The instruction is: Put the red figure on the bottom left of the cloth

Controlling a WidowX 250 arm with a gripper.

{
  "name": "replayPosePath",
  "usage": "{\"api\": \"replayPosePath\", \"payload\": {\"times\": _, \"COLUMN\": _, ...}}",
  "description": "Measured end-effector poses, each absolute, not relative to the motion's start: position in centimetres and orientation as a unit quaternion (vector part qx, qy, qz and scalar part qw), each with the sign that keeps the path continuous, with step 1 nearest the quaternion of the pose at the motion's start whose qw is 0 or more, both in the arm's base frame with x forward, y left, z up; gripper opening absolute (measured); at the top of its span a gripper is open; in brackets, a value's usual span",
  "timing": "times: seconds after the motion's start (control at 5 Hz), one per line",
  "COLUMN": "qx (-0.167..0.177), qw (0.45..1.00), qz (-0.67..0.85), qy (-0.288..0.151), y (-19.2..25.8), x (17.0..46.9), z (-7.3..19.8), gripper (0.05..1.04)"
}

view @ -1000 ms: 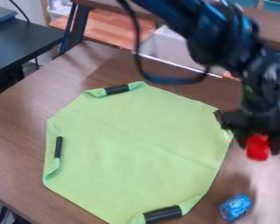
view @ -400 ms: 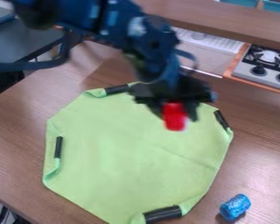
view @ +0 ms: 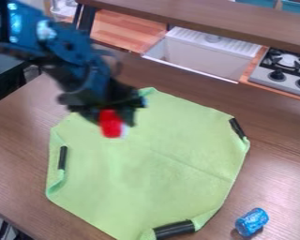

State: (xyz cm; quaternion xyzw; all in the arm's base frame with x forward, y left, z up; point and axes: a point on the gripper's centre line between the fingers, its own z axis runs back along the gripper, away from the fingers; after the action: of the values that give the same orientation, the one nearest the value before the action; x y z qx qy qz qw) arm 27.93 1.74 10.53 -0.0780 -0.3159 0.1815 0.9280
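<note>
Nearest my camera, a blue can [view: 252, 222] lies on the desk [view: 274, 176], just off the lower right of the green cloth [view: 146, 178]. Beyond, I have the red figure [view: 111, 125] gripped in the tool [view: 110, 118] over the cloth's upper left, so I judge this the carrying step; next I should bring it nearer, to the bottom left, then lower and release it. Farther back sits a sink [view: 202, 55].

Blue cylinder [view: 251, 221] on brown tbl [view: 281, 173], btm R of view; white sink [view: 206, 58] nr stove [view: 289, 85] at back
</note>
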Motion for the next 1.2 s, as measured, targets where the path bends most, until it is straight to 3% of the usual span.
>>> {"api": "replayPosePath", "payload": {"times": 0.2, "qx": -0.07, "qw": 0.924, "qz": 0.213, "qy": -0.31, "y": 4.3, "x": 27.6, "z": 9.5, "gripper": 0.577}}
{"api": "replayPosePath", "payload": {"times": 0.6, "qx": -0.045, "qw": 0.934, "qz": 0.252, "qy": -0.248, "y": 6.2, "x": 27.3, "z": 4.9, "gripper": 0.577}}
{"api": "replayPosePath", "payload": {"times": 1.0, "qx": -0.025, "qw": 0.934, "qz": 0.277, "qy": -0.223, "y": 7.0, "x": 27.8, "z": 3.6, "gripper": 0.626}}
{"api": "replayPosePath", "payload": {"times": 1.2, "qx": -0.02, "qw": 0.932, "qz": 0.282, "qy": -0.224, "y": 7.2, "x": 27.7, "z": 3.5, "gripper": 0.917}}
